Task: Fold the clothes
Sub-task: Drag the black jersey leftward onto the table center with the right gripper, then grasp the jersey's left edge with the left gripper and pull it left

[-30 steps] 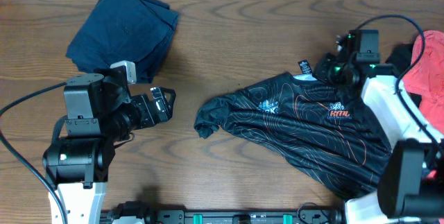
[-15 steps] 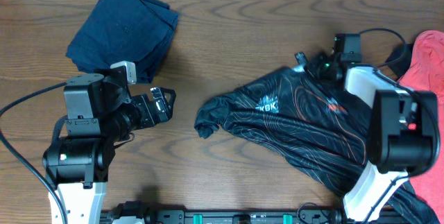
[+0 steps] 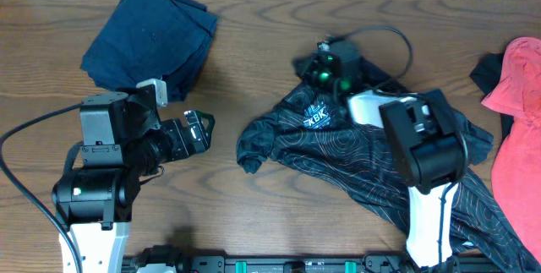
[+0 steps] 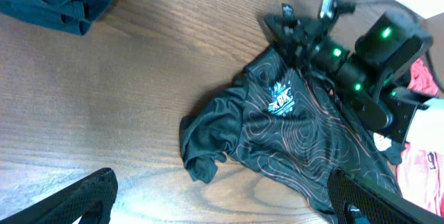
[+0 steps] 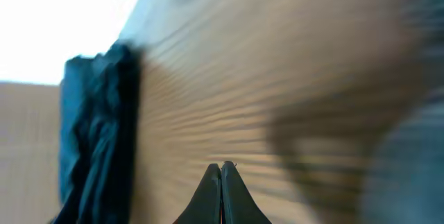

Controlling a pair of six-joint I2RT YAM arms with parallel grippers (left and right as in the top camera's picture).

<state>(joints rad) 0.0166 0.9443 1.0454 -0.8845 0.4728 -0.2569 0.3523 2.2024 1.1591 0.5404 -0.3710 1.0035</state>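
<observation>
The right arm (image 3: 423,146) reaches over the jersey (image 3: 296,138) toward the desk's (image 3: 279,36) far edge, right claw (image 5: 222,174) pinched shut on the cloth, while the left claw (image 3: 201,128) hangs wide open.

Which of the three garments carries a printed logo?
The black jersey in the middle: it shows a KBK logo and thin contour lines. The navy-blue garment and the coral-red garment look plain.
</observation>
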